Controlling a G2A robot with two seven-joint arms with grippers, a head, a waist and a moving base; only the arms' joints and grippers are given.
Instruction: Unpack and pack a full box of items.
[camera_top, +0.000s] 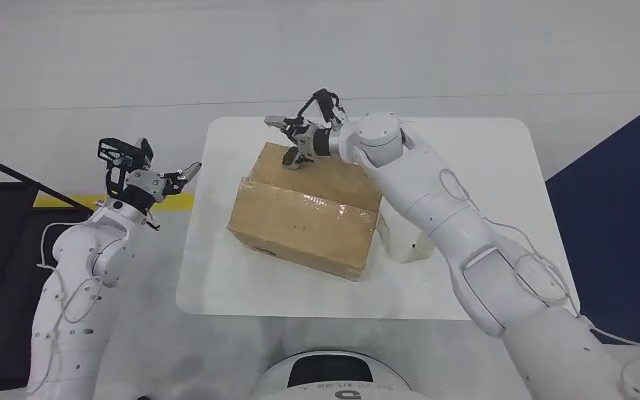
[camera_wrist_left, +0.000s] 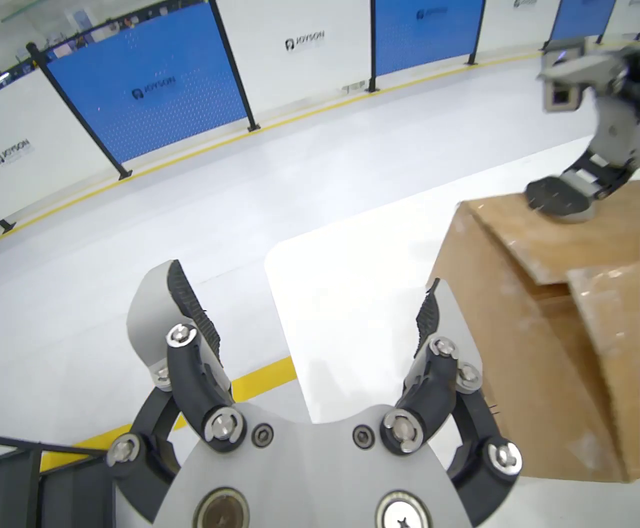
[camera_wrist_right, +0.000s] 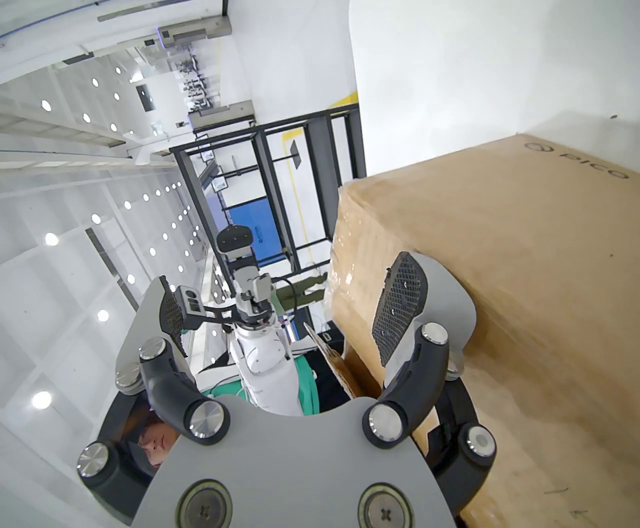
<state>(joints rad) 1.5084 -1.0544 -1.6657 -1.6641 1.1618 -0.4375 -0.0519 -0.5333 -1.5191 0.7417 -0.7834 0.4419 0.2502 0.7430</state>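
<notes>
A partly closed brown cardboard box (camera_top: 300, 215) lies at an angle on the white table (camera_top: 480, 160). My right gripper (camera_top: 285, 140) is open at the box's far left corner, one finger resting on the lid and the other held out in the air. In the right wrist view the right gripper (camera_wrist_right: 285, 305) has the back of one finger toward the box top (camera_wrist_right: 525, 240). My left gripper (camera_top: 185, 175) hangs open and holds nothing, off the table's left edge. In the left wrist view the left gripper (camera_wrist_left: 305, 305) points past the box's end wall (camera_wrist_left: 500, 350), where the flaps gape slightly.
A small white object (camera_top: 402, 240) stands against the box's right side. Bare table lies in front of the box and to its right. A yellow floor line (camera_top: 60, 200) and a dark frame (camera_top: 15, 230) lie off the table's left side.
</notes>
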